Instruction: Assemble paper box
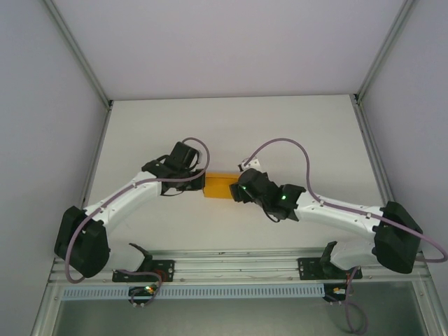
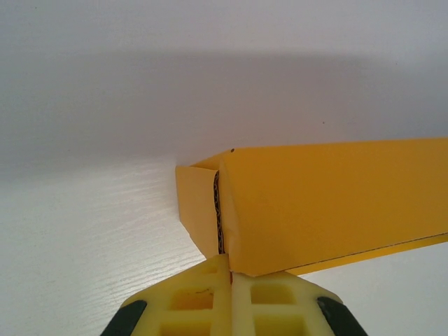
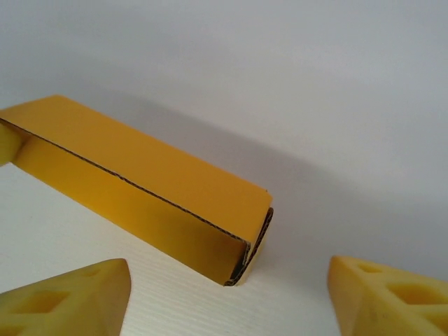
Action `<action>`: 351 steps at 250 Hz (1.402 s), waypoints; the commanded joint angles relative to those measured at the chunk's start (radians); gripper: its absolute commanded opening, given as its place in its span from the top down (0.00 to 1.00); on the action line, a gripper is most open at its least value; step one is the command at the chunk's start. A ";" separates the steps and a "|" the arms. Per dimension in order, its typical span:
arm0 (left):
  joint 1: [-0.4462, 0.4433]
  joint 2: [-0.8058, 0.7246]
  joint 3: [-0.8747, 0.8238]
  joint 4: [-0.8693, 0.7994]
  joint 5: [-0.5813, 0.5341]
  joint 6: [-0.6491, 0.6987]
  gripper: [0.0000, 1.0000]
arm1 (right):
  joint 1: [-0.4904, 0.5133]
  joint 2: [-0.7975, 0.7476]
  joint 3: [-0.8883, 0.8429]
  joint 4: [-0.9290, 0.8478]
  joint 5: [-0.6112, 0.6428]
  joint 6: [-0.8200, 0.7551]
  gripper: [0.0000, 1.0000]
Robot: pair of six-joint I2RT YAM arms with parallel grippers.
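Our left hand point(image 2: 229, 278) is clenched on the smooth orange rectangular card box point(image 2: 329, 203) in the middle of the table. Our right hand point(image 3: 229, 273) gapes wide, touching nothing.

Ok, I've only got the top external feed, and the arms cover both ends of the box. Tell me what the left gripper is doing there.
Observer: The left gripper is shut, pinching a card edge at one end of the paper box.
Operator: Now report the right one.
Observer: The right gripper is open, its fingers spread wide and clear of the box's other end.
Operator: Describe that end.
Observer: Its flap looks folded in, with a thin dark seam showing along the edge.
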 commanded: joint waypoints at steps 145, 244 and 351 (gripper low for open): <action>-0.018 -0.009 0.020 -0.131 -0.017 0.098 0.77 | -0.167 0.152 -0.038 0.055 -0.182 0.142 0.45; 0.039 -0.099 0.088 -0.157 -0.019 0.030 0.25 | -0.167 0.144 -0.081 0.050 -0.183 0.161 0.46; 0.175 0.060 -0.126 0.179 0.275 -0.026 0.54 | -0.177 0.173 -0.137 0.108 -0.190 0.180 0.57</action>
